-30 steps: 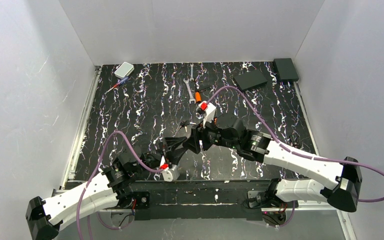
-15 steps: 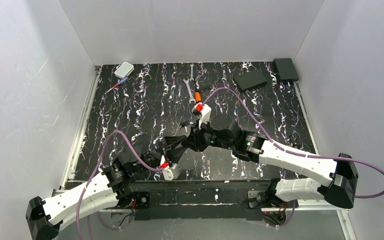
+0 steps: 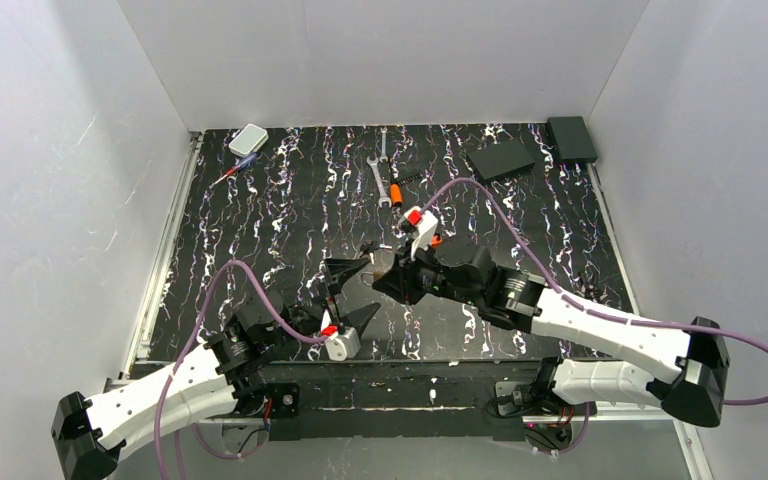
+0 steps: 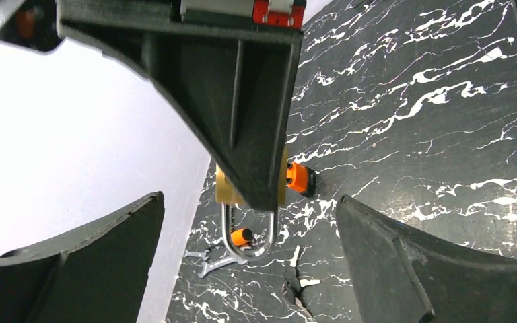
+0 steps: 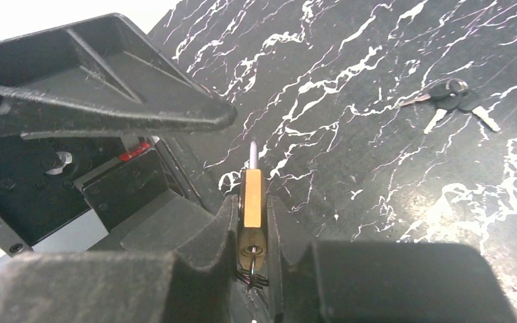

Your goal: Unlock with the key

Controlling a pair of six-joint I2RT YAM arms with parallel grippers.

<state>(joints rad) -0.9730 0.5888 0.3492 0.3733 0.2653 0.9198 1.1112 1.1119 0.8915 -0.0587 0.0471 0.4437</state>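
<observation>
Key (image 5: pixel 447 94) looks tiny, light, stiff, flat on tabletop (image 5: pixel 377 40); I'd take its dark head with spread left fingers (image 4: pixel 390 256); right fingers (image 5: pixel 209 235) pinch padlock (image 5: pixel 252 198).

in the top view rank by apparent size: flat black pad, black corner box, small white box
Largest: flat black pad and black corner box, too alike to rank.
Smallest: small white rounded box.

Black counter (image 3: pixel 260 230) veined in white, odds and ends along its far side.
A white box (image 3: pixel 248 139) sits at eleven o'clock, wrenches (image 3: pixel 378 177) at twelve, a flat black slab (image 3: pixel 499 160) at one; the key (image 5: pixel 447 91) lies flat near the middle.
</observation>
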